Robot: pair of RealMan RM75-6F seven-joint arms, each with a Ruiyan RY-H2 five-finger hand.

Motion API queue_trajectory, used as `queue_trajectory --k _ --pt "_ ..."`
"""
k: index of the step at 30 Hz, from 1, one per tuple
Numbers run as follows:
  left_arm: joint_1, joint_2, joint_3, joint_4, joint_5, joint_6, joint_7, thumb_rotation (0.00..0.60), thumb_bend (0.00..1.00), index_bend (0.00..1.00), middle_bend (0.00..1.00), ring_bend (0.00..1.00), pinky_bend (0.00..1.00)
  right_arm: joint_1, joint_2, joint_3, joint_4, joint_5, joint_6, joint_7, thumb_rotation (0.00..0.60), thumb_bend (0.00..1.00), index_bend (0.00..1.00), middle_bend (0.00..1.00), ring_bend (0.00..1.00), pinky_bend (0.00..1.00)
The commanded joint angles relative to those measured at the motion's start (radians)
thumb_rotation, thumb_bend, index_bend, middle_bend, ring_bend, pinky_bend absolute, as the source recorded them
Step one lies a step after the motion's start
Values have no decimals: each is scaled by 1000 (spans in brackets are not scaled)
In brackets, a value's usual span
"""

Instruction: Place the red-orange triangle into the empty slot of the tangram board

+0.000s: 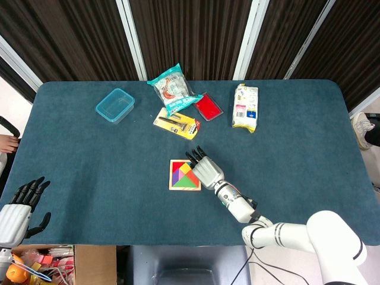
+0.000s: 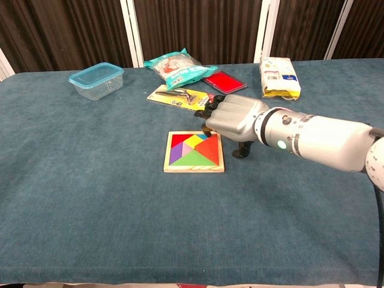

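The wooden tangram board [image 2: 193,170] lies mid-table, filled with coloured pieces. The red-orange triangle [image 2: 210,147] lies flat in the board's right side; in the head view a strip of the triangle [image 1: 194,179] shows beside my right hand. My right hand [image 2: 235,117] hangs over the board's far right corner, fingers bent down and apart, holding nothing, its thumb tip down on the cloth just right of the board. In the head view the right hand [image 1: 205,168] covers that corner. My left hand [image 1: 18,209] is open, over the table's near left corner.
At the back of the table are a blue plastic box [image 2: 96,80], a teal snack bag [image 2: 177,67], a red packet [image 2: 224,81], a yellow tool card [image 2: 177,97] and a white-yellow bag [image 2: 279,77]. A cardboard box [image 1: 53,265] sits below the near left edge.
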Motion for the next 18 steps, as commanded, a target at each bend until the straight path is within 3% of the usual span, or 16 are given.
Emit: queue_trajectory --k 1,18 --pt "1 0 0 -1 1 1 0 600 457 0 0 15 104 0 3 -3 -4 -2 2 1 600 433 402 22 0 0" --pt "0 -1 0 1 4 4 -2 600 457 0 0 15 104 -5 24 -17 -47 -1 36 -22 600 433 360 22 0 0"
